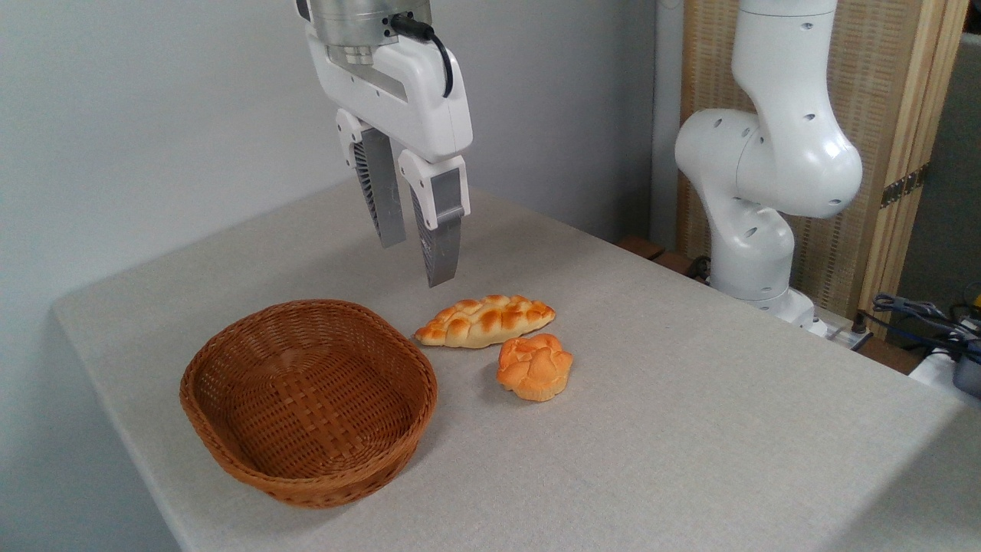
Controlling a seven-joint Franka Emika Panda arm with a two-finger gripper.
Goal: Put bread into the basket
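Note:
The bread (534, 366), a small round orange-golden bun with a lobed top, lies on the grey tablecloth right of the basket. The oval brown wicker basket (230, 429) sits at the left front with nothing in it. My gripper (418, 262) hangs in the air above the table, behind the basket's far right rim and up-left of the bread. Its two grey fingers point down, a wide gap between them, nothing held.
A longer braided golden loaf (486, 320) lies just behind the bun, almost touching it. The arm's white base (755, 192) stands off the table's right rear edge. Cables (931, 322) lie at the far right. The table's near left edge runs close to the basket.

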